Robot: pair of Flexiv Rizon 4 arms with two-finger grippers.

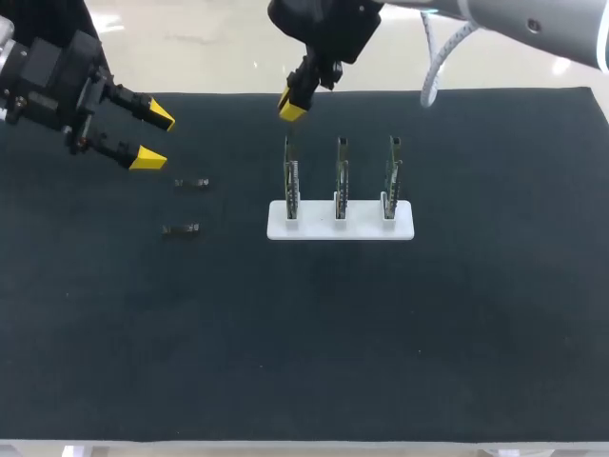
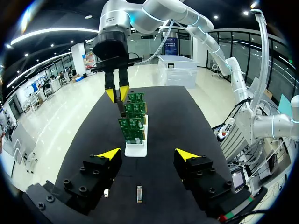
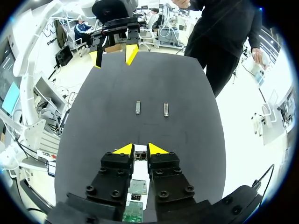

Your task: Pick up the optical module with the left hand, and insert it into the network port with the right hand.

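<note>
The white stand [image 1: 314, 228] is sitting near the middle of the black mat [image 1: 381, 333], and it is carrying three green boards upright in a row: the left board [image 1: 290, 176], the middle board [image 1: 341, 177] and the right board [image 1: 391, 176].

Two optical modules are lying flat on the mat, well to the left of the stand and apart from each other. The near module [image 1: 181, 229] is resting about level with the stand's base. The far module [image 1: 193, 183] is lying a little farther back and slightly closer to the stand. Neither one is touching the stand, a board or a gripper.

The left gripper [image 1: 152, 138] is hanging well left of the stand and farther back than both modules, by the mat's far left corner. Its fingers are standing wide apart with nothing between them. In its own wrist view the two modules are lying ahead of and below it, with the stand beyond them.

The right gripper [image 1: 293, 107] is hovering just behind and above the stand's left board, pointing down at its top edge. Something small and dark is showing right at its tip, but I cannot tell whether the gripper is clamping it or whether it is part of the board beneath.
</note>
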